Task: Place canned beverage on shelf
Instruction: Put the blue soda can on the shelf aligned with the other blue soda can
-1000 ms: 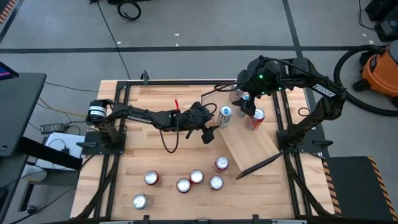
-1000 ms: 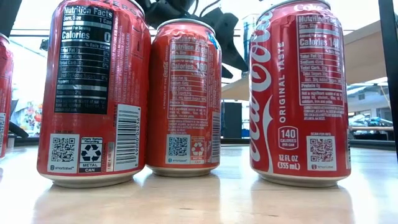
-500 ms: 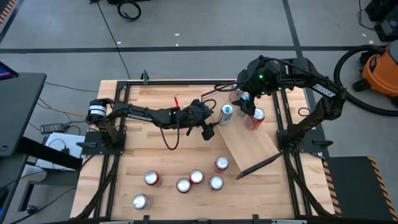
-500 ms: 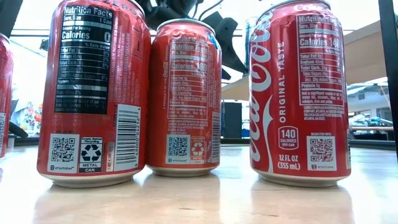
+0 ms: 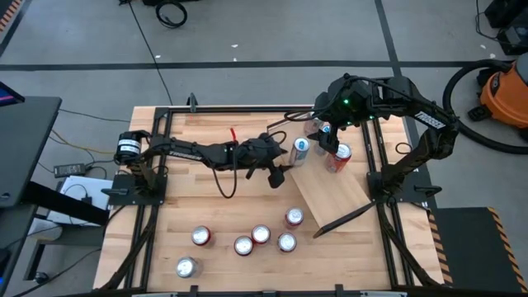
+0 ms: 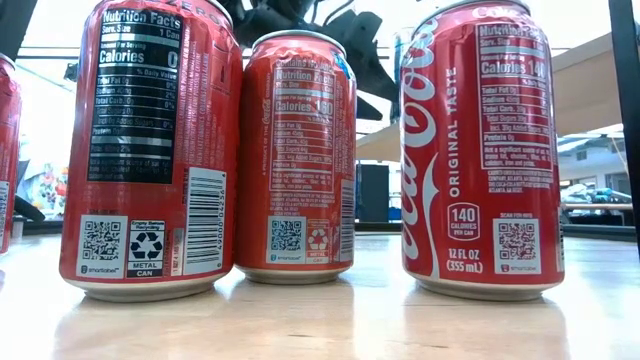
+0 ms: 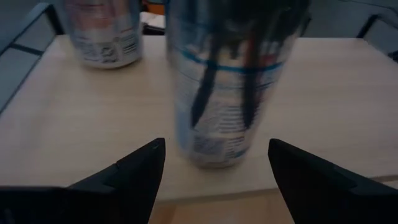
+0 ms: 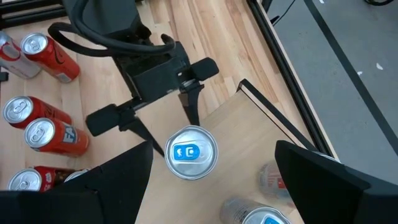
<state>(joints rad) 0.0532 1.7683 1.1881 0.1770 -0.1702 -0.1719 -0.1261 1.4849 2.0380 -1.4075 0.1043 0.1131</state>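
A workshop or lab: taped concrete floor (image 5: pixel 272 33), orange shop vacuum (image 5: pixel 505 91), loose cables (image 5: pixel 172 12).

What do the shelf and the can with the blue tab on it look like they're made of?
The shelf: light wood, matte, with faint grain, and thin black rails at its end that look like metal. The can with the blue tab: probably aluminium, with a shiny silver lid and reflective printed sides.

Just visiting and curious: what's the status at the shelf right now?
Left gripper open, backed just off silver can, which stands upright on the shelf. Right gripper open, above it. Red can beside; nothing blocking.
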